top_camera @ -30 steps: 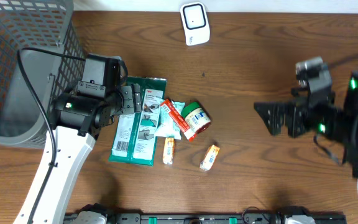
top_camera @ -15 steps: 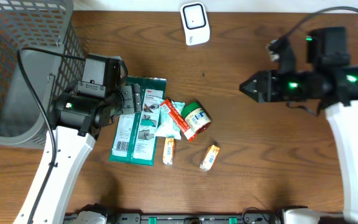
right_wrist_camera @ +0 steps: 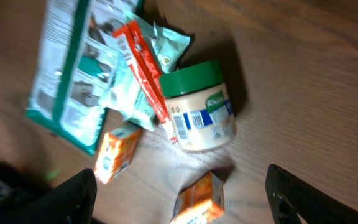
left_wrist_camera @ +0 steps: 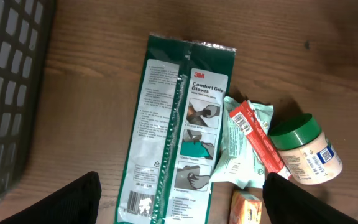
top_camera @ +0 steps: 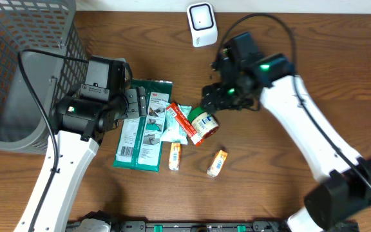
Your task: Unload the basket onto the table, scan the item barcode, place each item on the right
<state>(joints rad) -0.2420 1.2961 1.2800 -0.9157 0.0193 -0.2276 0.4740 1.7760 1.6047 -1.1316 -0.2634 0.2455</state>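
Note:
A small pile of items lies mid-table: a green glove pack (top_camera: 143,125), a green-lidded jar (top_camera: 203,124), a red stick pack (top_camera: 181,121) on a pale pouch, and two orange boxes (top_camera: 174,156) (top_camera: 217,163). A white scanner (top_camera: 201,24) stands at the back edge. My left gripper (left_wrist_camera: 179,205) hangs open above the glove pack (left_wrist_camera: 179,124), whose barcode (left_wrist_camera: 143,198) shows near its lower end. My right gripper (right_wrist_camera: 185,199) is open above the jar (right_wrist_camera: 197,115) and an orange box (right_wrist_camera: 197,199), holding nothing. A barcode label faces up on the jar.
A grey mesh basket (top_camera: 18,64) fills the back left corner, close to the left arm. Its wall (left_wrist_camera: 11,74) shows in the left wrist view. Bare wooden tabletop (top_camera: 288,187) lies right of and in front of the pile.
My right arm has swung from the table's right side leftward to above the jar. The left arm and the items have not moved.

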